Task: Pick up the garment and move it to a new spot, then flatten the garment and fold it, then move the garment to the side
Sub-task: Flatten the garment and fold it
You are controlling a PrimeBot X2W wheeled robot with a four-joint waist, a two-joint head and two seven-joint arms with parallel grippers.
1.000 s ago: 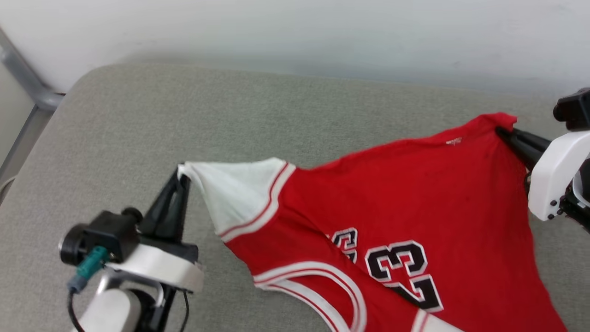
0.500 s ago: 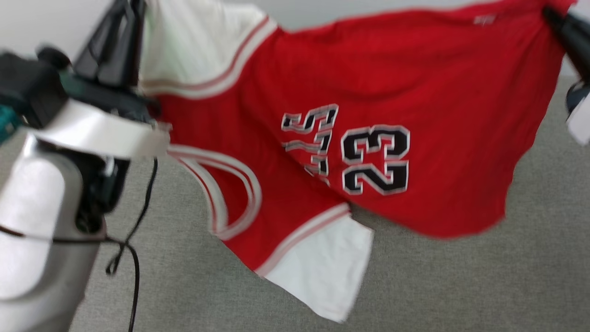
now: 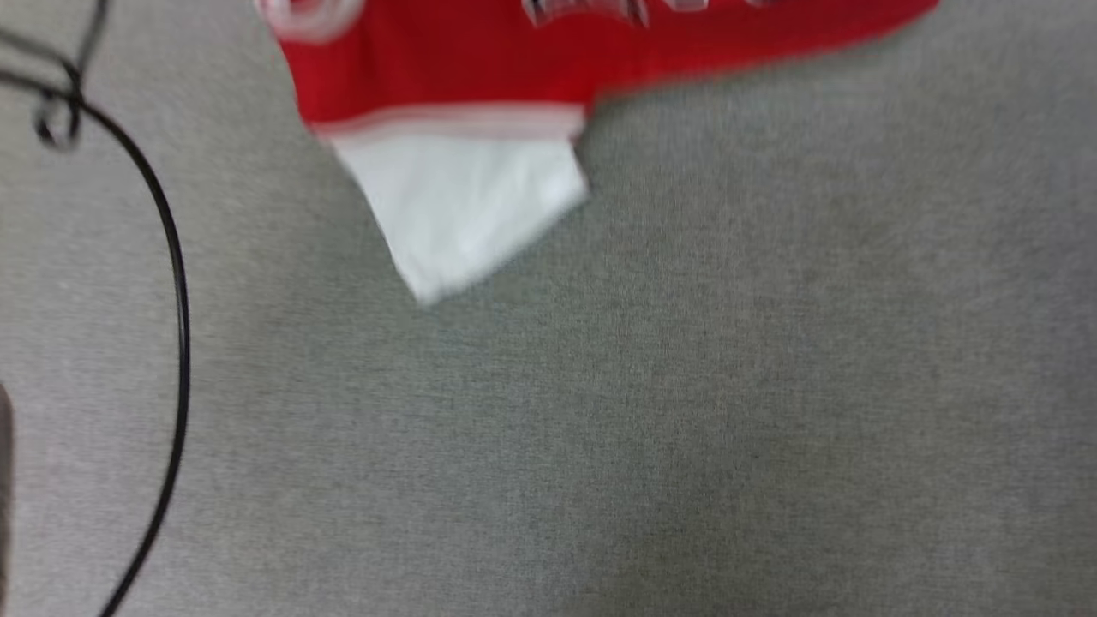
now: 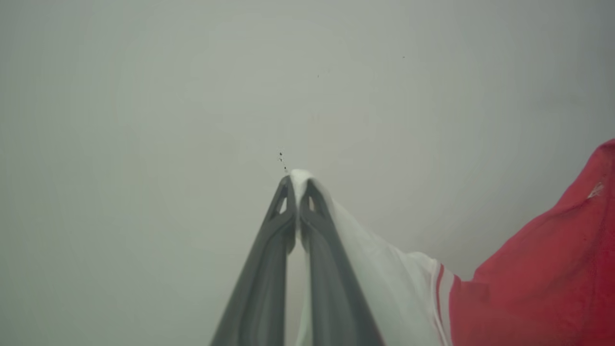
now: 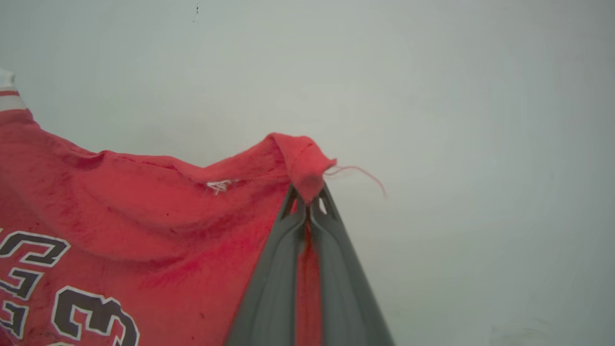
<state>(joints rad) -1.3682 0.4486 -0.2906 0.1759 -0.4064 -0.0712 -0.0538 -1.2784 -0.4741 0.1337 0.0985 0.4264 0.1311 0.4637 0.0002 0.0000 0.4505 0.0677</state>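
Garment clamped by left gripper, right gripper, apparently aloft

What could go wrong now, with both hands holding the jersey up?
The left hand pinches just the tip of a white sleeve, and the right hand just a small red corner; either could slip out. The jersey hangs uneven, its other sleeve dangling, so it may land creased. A black cable loops nearby and might snag.

Dark white-outlined numeral "3" on red garment
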